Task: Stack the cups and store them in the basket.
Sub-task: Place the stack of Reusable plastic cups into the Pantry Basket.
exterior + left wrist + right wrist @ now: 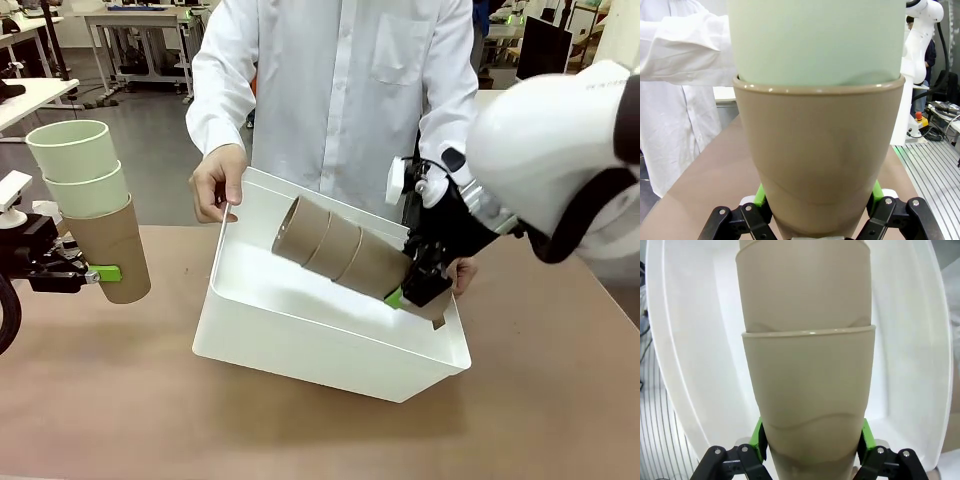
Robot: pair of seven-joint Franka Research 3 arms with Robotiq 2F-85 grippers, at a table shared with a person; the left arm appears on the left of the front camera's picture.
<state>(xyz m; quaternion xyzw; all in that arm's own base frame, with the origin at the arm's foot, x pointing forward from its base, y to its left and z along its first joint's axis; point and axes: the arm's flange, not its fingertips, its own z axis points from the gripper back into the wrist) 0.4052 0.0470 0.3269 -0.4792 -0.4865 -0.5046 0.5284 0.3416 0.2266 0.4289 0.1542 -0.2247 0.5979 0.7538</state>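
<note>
At the left of the frame, our left tool (pixel 115 275) squeezes a brown cup (pixel 112 245) with two green cups (pixel 78 168) stacked in it. In the middle, our right tool (pixel 408 290) grips three brown cups (pixel 335 250), stacked and tipped sideways inside the white basket (pixel 300 340). A person's hand (pixel 215 182) holds the basket's far rim.

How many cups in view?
6. Three stacked in the left gripper: two mint cups in a tan cup. Three tan cups in the right gripper, angled into the basket.
</note>
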